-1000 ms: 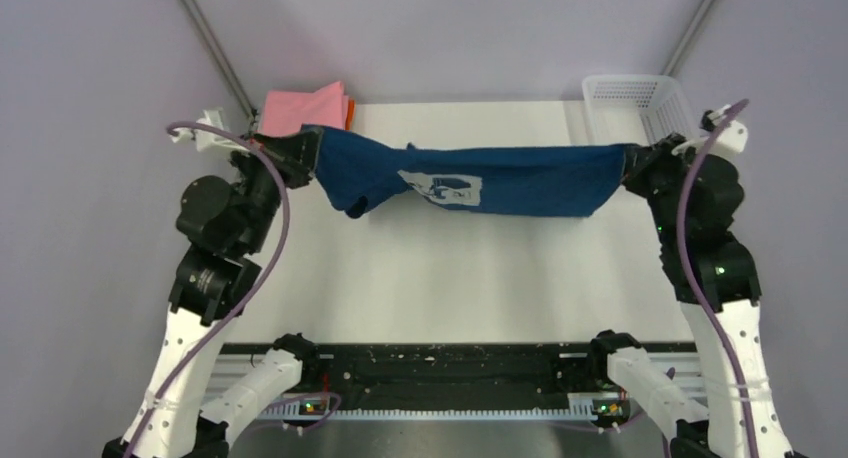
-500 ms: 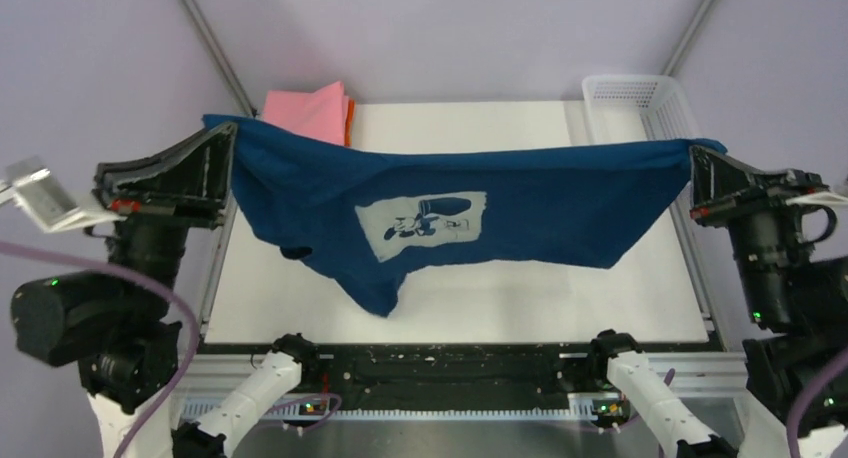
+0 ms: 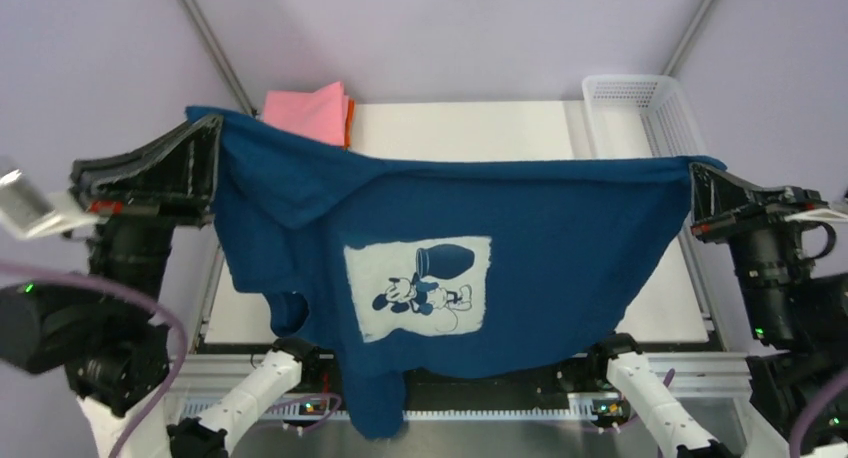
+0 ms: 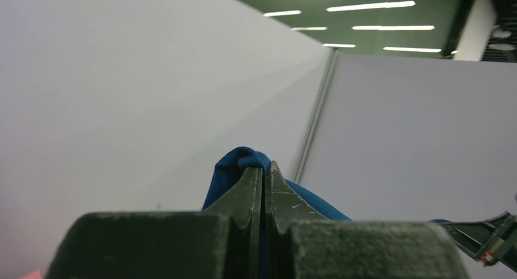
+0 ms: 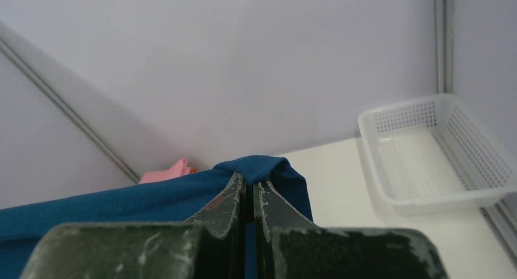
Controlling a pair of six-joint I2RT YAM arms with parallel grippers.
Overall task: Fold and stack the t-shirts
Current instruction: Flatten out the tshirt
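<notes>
Clenching the navy t-shirt (image 3: 580,228) aloft, left gripper (image 4: 263,173) and right gripper (image 5: 249,185) spread its white cartoon-mouse print (image 3: 418,288).

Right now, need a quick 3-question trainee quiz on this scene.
1. True or false: the navy t-shirt lies flat on the table.
2. How many grippers are shut on it? A) none B) one C) both
3. Fill in: the folded pink shirt sits at the table's far ___ corner.

Key: 1 false, it hangs in the air; 2 C, left gripper and right gripper each pinch an edge; 3 left.
</notes>
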